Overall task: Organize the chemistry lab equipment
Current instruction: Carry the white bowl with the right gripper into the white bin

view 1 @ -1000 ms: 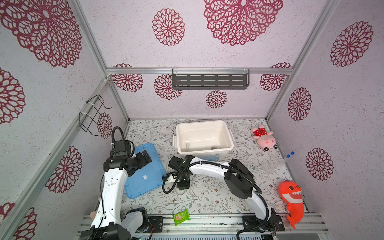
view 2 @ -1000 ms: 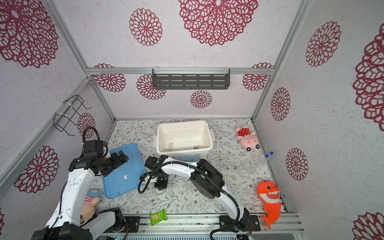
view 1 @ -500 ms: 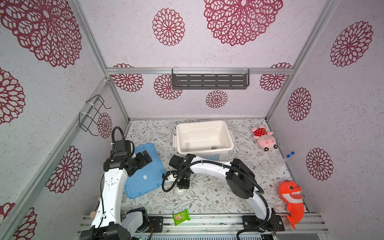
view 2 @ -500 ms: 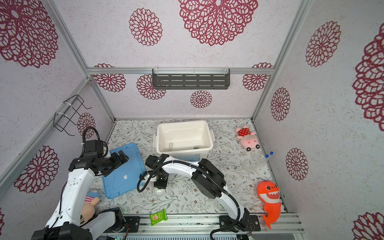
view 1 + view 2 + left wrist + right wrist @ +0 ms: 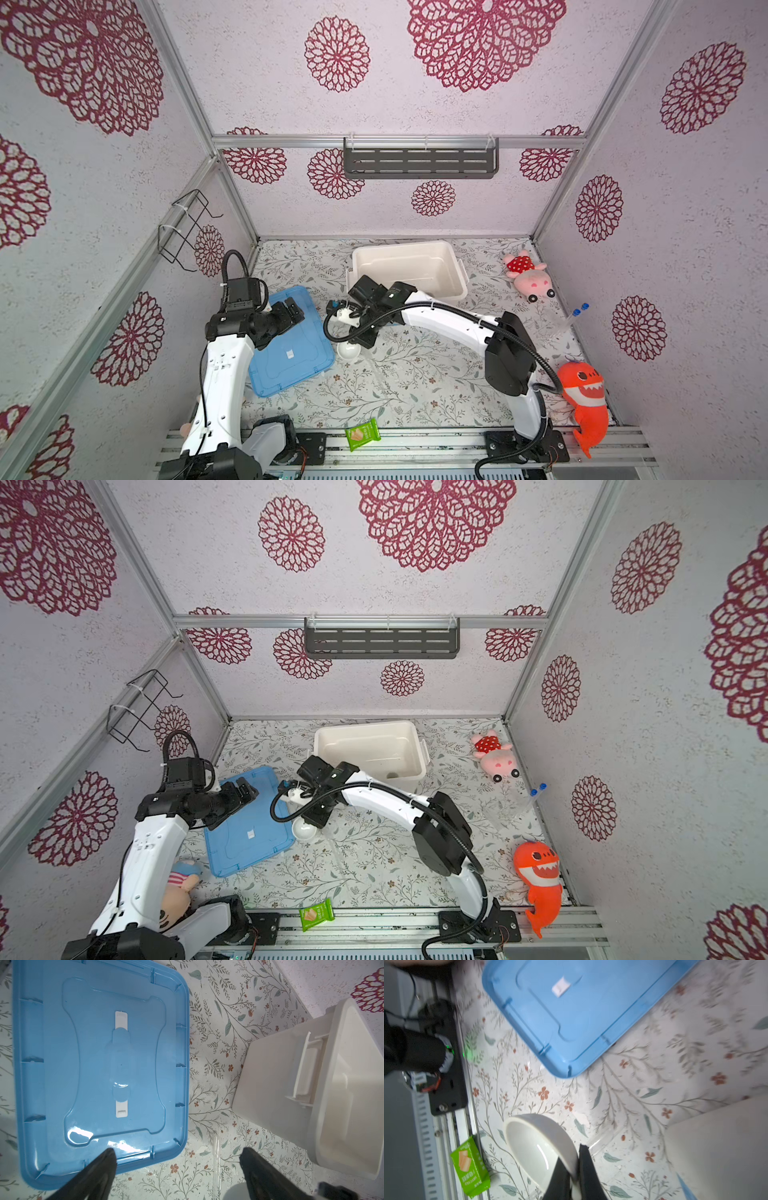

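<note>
Right wrist view: our right claw (image 5: 572, 1154) pinches the white dish (image 5: 533, 1140) at its rim, beside the blue lid (image 5: 571, 1012); left claw (image 5: 177, 1150) spread, empty; next we'd lift it into the white bin (image 5: 456, 270)

1. Dish (image 5: 537, 1142): plain glossy white.
2. Lid (image 5: 299, 365): light blue.
3. Bin (image 5: 407, 266): off-white.
4. Table (image 5: 415, 382): pale, with green leaf sprigs and small rust flowers.
5. Packet (image 5: 363, 434): bright green.
6. Walls (image 5: 415, 104): pale lilac, with crimson flower medallions.
7. Shark plush (image 5: 584, 399): orange.

Small white dish (image 5: 537, 1147): round, glossy, rim pinched in right hand (image 5: 572, 1153), beside blue lid (image 5: 591, 1012). Clear glass tube (image 5: 604, 1139) flat on table (image 5: 633, 1084), close by. Two blue-capped tubes (image 5: 575, 318) at table's right edge.
</note>
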Motion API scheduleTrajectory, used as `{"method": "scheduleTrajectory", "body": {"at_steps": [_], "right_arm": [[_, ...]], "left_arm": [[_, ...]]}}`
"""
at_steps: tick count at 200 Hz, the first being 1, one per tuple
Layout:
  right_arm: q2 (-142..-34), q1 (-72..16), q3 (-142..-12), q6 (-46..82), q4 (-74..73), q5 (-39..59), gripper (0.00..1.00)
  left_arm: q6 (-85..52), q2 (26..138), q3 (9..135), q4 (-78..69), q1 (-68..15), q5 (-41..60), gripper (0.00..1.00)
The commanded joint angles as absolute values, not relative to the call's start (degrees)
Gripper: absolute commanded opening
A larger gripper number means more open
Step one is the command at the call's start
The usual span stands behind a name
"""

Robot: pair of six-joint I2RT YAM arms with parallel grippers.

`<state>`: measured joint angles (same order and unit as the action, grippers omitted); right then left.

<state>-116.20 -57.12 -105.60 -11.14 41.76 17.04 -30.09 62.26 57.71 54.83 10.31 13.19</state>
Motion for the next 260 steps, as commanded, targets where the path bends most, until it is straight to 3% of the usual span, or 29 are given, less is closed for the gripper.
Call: {"method": "scheduleTrajectory", "body": {"at_steps": [1, 27, 69, 148, 260], "right_arm": [[-108.72, -53.8, -108.52, -3.16, 36.3, 12.64, 0.0], [-105.29, -49.14, -106.55, 5.24, 30.97, 2.25, 0.0], [-105.16, -40.94, -100.94, 31.25, 25.05, -11.12, 0.0], [-115.73, -37.79, -105.96, 49.25, 31.87, -15.06, 0.0], [-123.88, -37.44, -103.15, 65.78, 29.42, -15.49, 0.03]], "left_arm": [[-30.42, 61.48, 59.03, 55.07, 10.9, 13.49, 0.97], [-31.11, 61.93, 57.7, 52.67, 10.97, 16.0, 0.97], [-33.19, 60.93, 57.73, 50.52, 10.98, 16.22, 0.97], [-32.92, 61.76, 58.96, 52.66, 10.98, 16.69, 0.97], [-32.15, 63.07, 62.32, 54.87, 10.91, 15.78, 0.97]]}}
